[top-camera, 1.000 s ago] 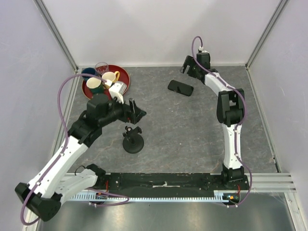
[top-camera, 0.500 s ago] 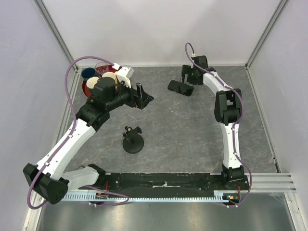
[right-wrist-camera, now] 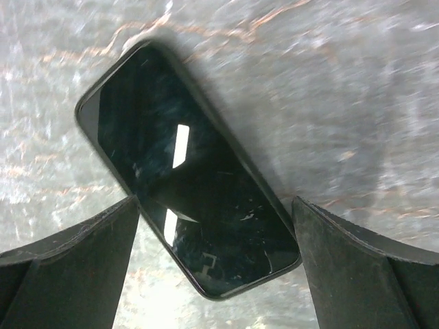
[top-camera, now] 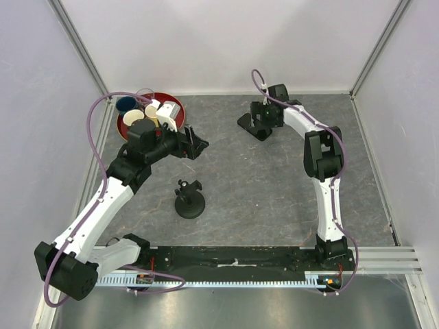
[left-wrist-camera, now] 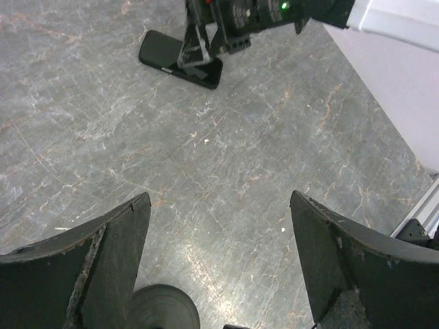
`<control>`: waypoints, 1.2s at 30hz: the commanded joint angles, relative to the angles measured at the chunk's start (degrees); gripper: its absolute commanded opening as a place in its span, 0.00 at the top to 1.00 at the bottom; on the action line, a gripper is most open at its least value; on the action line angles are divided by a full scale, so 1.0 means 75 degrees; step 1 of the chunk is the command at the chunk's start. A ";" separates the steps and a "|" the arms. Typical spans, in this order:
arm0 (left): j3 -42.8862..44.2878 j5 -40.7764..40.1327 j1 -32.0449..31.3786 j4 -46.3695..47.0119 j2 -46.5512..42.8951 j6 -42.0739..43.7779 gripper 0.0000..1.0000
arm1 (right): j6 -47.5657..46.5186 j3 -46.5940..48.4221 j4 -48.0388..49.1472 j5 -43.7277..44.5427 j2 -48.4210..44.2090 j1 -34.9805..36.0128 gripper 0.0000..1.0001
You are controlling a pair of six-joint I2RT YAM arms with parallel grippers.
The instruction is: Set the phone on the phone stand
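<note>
The phone is a flat black slab lying on the grey table at the back, also visible in the top view and the left wrist view. My right gripper is open and low over it, with a finger on either side of the phone's near end; in the top view this gripper covers part of the phone. The phone stand, black with a round base, stands mid-table, and its base edge shows under my left wrist. My left gripper is open and empty above the table, behind the stand.
A red tray with several mugs and a glass sits at the back left, just behind my left arm. White walls enclose the table on three sides. A metal rail runs along the near edge.
My right gripper moved left and down from behind the phone to straddle it. My left gripper swung toward the back, then came a little back and left. The phone turned slightly, and the stand stayed put.
</note>
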 commanded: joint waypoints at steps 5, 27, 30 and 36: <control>-0.0005 0.0309 0.0058 0.0528 -0.0280 -0.0168 0.11 | -0.0945 -0.0081 -0.0924 0.0816 -0.0518 0.0971 0.02; -0.0028 0.0590 0.0058 0.0563 -0.0222 -0.0297 0.12 | 0.0261 0.2943 -0.2496 0.2857 0.1357 0.1382 0.02; -0.0028 0.0591 0.0058 0.0575 -0.0198 -0.0309 0.12 | 0.0214 0.3014 -0.2555 0.2811 0.1463 0.1382 0.02; -0.0051 0.0602 0.0058 0.0586 -0.0175 -0.0321 0.12 | 0.0296 0.3611 -0.3140 0.2483 0.1873 0.1382 0.06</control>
